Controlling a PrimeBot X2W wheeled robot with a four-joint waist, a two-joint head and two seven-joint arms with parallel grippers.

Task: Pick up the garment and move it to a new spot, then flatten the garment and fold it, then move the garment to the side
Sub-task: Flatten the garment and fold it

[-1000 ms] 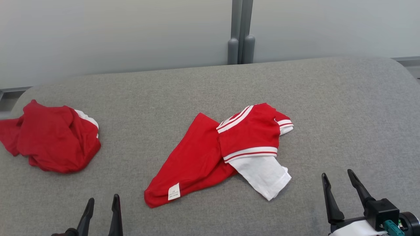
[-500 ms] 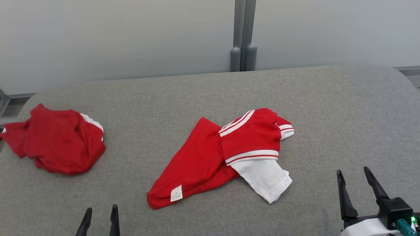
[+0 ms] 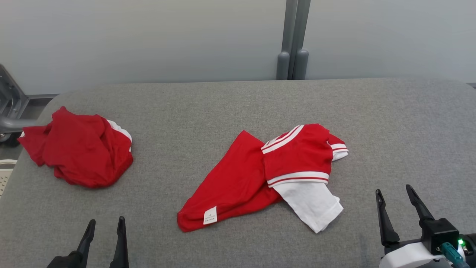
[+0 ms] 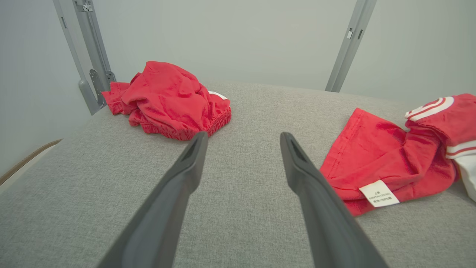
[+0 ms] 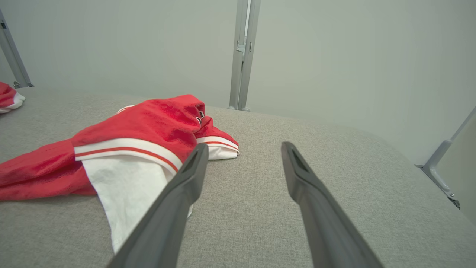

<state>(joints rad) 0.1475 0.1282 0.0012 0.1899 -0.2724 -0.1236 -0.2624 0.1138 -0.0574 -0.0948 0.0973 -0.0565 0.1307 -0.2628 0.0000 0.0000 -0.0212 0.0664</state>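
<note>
The garment (image 3: 238,182) lies ahead, between left hand (image 3: 106,219) and right hand (image 3: 393,188) — both wide, empty.

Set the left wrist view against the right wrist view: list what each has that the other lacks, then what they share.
Left wrist view, not the right: the open left tool and the white care label.
Right wrist view, not the left: the open right tool and the grey bracket low at that view's right edge.
Both: the red-and-white shirt, the grey cushion and the red heap, which is whole in the left wrist view and just an edge in the right.
</note>
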